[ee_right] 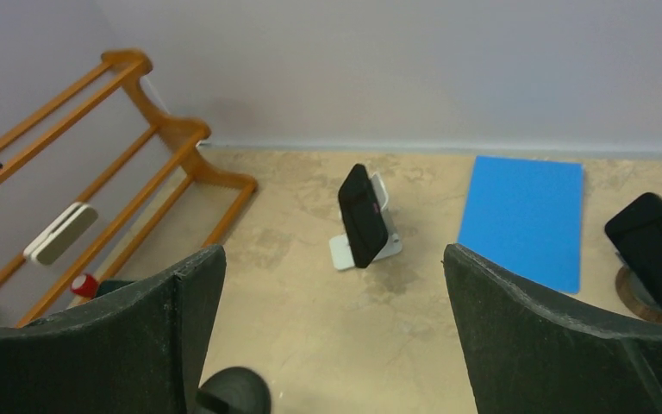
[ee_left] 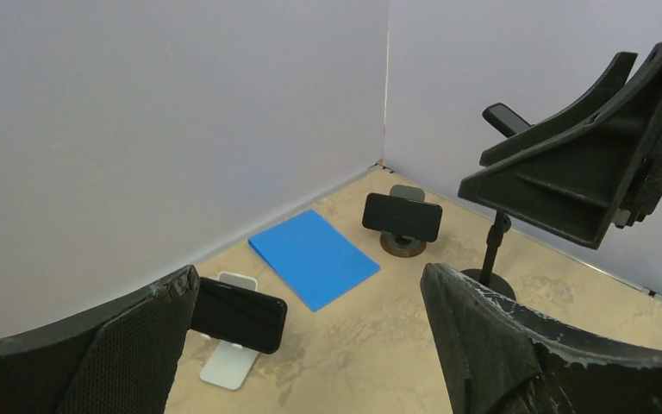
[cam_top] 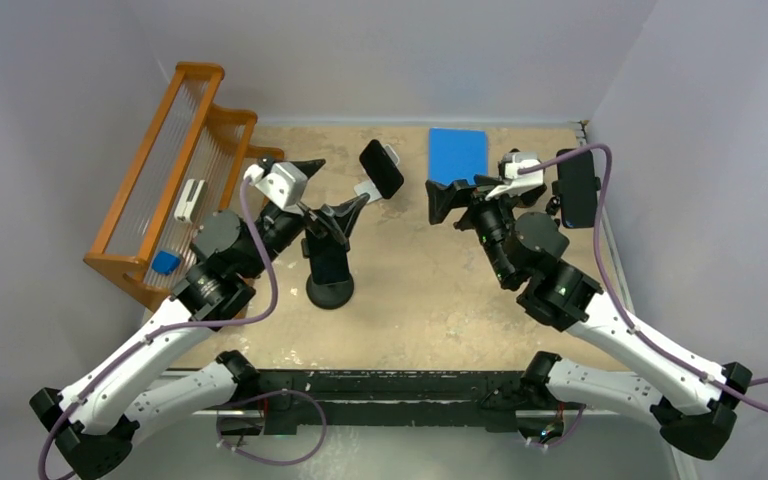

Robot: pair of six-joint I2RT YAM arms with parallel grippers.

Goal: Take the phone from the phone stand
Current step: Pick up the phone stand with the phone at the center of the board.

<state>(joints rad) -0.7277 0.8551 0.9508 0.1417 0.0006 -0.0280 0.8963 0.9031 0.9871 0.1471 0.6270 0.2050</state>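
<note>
Beige table (cam_top: 430,290): a black phone (cam_top: 381,168) leans on a white stand (cam_top: 367,190).

Light is bright, soft and even in all three views, falling from above. The pale walls (cam_top: 390,50) take a faint lilac cast and shade darker toward the corners of the overhead view. On the beige table (cam_top: 430,300) shadows are weak and blurred at the edges: a dim patch lies just beside the white stand (ee_right: 340,253) under the phone (ee_right: 362,216). The phone's screen reads flat black. In both wrist views the near black fingers (ee_left: 517,345) loom large and stretched toward the frame edges, while the far table is sharp.
</note>
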